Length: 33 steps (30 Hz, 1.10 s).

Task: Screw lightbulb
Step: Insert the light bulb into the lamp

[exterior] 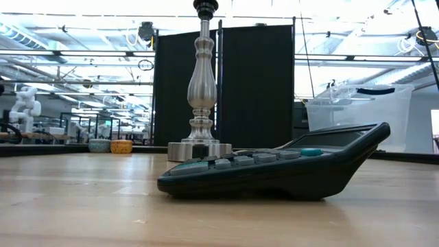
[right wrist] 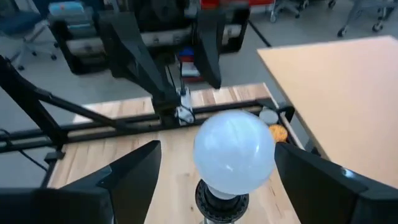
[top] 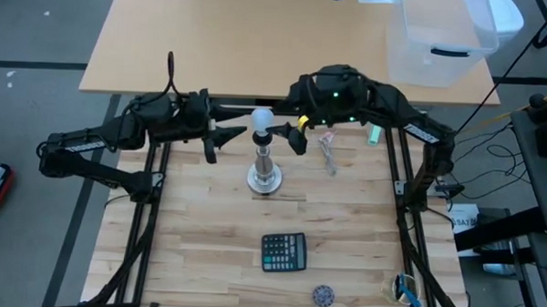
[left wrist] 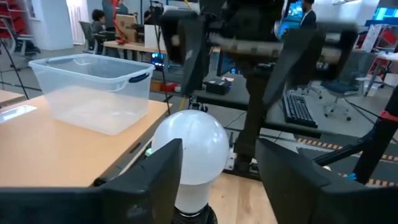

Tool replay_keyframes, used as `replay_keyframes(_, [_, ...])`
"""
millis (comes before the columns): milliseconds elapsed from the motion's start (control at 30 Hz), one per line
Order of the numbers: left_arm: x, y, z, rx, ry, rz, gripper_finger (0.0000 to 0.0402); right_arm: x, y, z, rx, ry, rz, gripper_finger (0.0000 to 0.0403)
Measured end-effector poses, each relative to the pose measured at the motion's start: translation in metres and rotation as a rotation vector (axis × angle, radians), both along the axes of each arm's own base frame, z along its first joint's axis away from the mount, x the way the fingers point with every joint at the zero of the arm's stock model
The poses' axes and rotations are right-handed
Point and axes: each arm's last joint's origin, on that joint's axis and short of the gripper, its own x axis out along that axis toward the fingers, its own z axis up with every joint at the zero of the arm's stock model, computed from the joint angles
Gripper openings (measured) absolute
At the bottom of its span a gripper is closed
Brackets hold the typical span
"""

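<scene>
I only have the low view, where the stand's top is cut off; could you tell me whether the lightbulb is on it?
Observer: Yes, the lightbulb sits in the socket on top of the stand.
Operator: Where are the hands?
Observer: The left hand is open, level with the lightbulb on one side.
Operator: And the right?
Observer: The right hand is open too, facing it from the opposite side; neither is closed on the lightbulb.
</scene>
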Motion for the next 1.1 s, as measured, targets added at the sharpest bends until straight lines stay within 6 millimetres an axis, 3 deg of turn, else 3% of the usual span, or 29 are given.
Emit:
replay_keyframes(200, [0.0,0.001,0.0,-0.004,0.0,0.025,0.0237,0.008,-0.001,-0.005,-0.012,0.006,0.001,0.0309])
replay_keyframes(767, [0.0,0.002,-0.005,-0.029,0.05,0.058,0.0239,0.012,-0.003,-0.012,0.013,0.045,-0.041,0.0309])
replay_keyframes(1100, [0.022,0.004,-0.011,-0.029,0.039,0.006,0.0239,0.014,-0.003,-0.013,0.004,0.046,-0.035,0.0309])
